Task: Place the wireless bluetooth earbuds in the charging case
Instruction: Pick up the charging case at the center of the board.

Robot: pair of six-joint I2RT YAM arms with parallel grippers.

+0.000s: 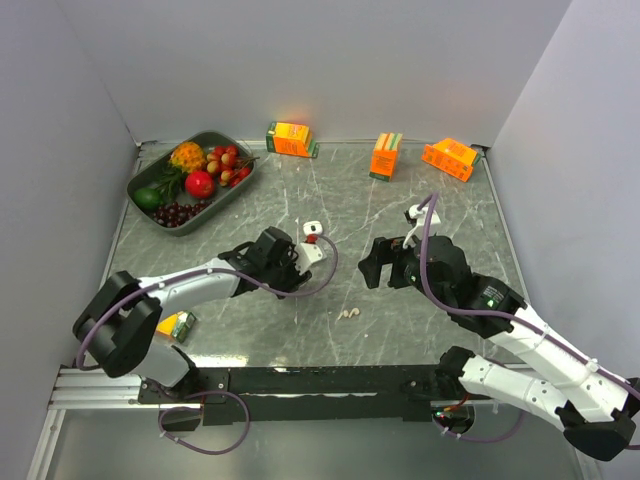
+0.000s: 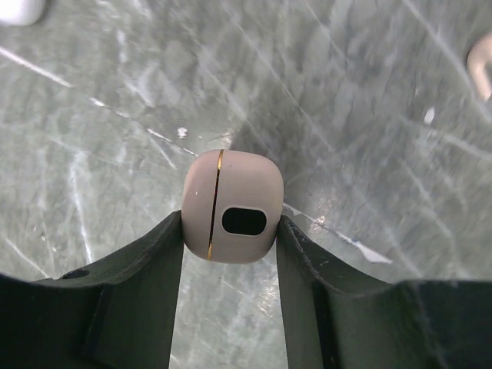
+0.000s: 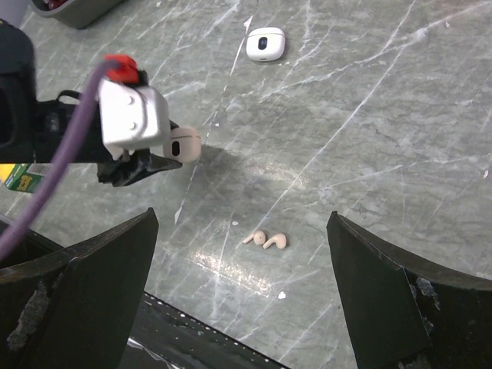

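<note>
Earbuds [image 3: 265, 240] lie loose — left end effector [image 2: 231, 223] grips charging case [image 2: 231, 201].

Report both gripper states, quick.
Left gripper: closed on the beige case.
Right gripper: open, holding nothing.

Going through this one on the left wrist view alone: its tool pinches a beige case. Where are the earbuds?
Observer: Two beige earbuds lie side by side on the table, apart from the case in the left tool.
Operator: Is the other arm doing anything with them?
Observer: No. The right tool is wide open and holds nothing; the earbuds lie on the table near it.
</note>
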